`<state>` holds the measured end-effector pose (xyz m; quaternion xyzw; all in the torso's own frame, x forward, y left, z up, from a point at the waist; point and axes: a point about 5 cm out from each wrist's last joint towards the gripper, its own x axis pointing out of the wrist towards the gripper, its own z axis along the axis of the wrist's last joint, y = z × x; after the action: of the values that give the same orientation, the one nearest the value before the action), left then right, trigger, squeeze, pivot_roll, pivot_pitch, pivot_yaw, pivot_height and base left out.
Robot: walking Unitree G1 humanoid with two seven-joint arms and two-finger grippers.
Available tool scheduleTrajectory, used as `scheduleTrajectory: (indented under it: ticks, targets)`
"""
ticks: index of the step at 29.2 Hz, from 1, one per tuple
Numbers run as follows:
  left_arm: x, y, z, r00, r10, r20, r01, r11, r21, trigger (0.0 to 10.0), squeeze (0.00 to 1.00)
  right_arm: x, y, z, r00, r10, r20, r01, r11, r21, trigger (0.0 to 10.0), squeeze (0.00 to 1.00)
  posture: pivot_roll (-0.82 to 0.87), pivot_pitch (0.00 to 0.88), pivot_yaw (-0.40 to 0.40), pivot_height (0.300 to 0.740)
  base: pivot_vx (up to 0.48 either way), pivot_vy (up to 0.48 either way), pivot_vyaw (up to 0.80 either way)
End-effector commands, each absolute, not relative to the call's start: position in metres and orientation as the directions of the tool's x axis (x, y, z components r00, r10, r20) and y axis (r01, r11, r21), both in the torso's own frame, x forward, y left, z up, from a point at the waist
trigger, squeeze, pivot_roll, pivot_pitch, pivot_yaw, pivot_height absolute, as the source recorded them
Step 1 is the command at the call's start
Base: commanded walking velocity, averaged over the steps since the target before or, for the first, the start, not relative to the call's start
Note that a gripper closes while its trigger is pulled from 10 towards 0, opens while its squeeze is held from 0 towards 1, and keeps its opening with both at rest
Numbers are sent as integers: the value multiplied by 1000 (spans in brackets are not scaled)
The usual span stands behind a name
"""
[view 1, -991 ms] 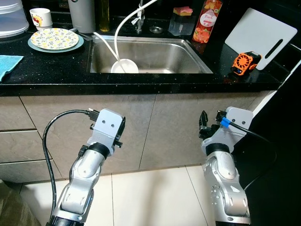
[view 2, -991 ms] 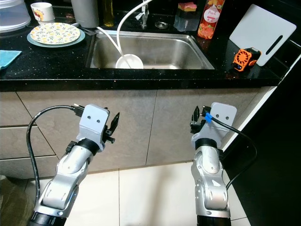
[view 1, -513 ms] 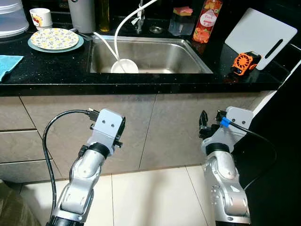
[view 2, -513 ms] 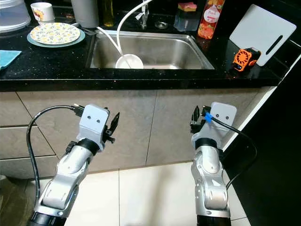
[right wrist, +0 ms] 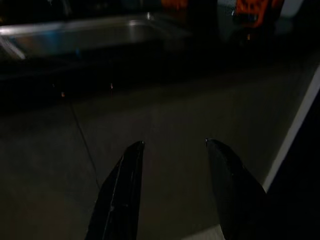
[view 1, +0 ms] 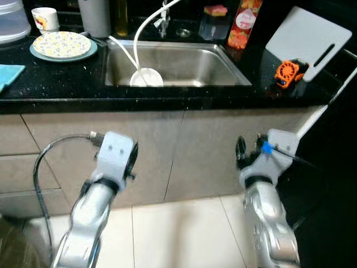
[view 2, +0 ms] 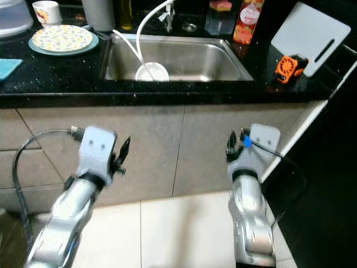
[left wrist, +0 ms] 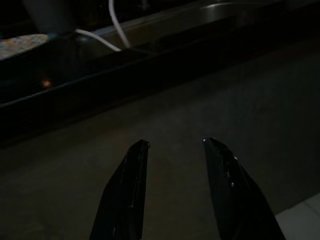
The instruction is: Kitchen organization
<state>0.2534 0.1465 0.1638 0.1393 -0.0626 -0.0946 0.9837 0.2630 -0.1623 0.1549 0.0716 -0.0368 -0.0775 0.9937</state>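
Observation:
Both arms hang below the black countertop [view 1: 67, 84], in front of the grey cabinet doors. My left gripper [left wrist: 175, 145] is open with nothing between its fingers and faces the cabinet front under the counter edge. My right gripper [right wrist: 175, 145] is open too, empty, and points at the cabinet below the sink. From the head, the left gripper [view 2: 124, 149] and the right gripper [view 1: 240, 151] sit at drawer height. On the counter stand a floral plate [view 1: 61, 44] and a cup [view 1: 44, 18]. A white bowl [view 1: 146, 77] lies in the steel sink [view 1: 189, 56].
A blue cloth [view 1: 8, 75] lies at the counter's left edge. Behind the sink stand a steel canister [view 1: 95, 17], a sponge holder [view 1: 215, 22] and a red bottle [view 1: 241, 25]. A white cutting board [view 1: 309, 36] and an orange gadget [view 1: 287, 73] sit at the right.
The picture has turned blurry and shifted slightly, so the camera is moving. My left arm has drifted a little to the left. The right arm has moved slightly down.

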Motion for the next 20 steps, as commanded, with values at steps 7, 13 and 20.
scheduleTrajectory:
  ticks: [7,13,20]
  targets:
    - [257,147,158,976,-210,59,186,943,278,10000,0,258,-158,153,987,-143,68,132,980,149,10000,0,159,64,-71,740,0,0,0]
    - [257,146,161,976,-216,43,196,942,274,10000,0,263,-155,157,989,-123,82,111,984,138,10000,0,147,69,-73,740,0,0,0]
    - [258,146,162,975,-216,46,196,941,275,10000,0,263,-154,159,988,-127,89,114,984,136,10000,0,144,69,-74,740,0,0,0]
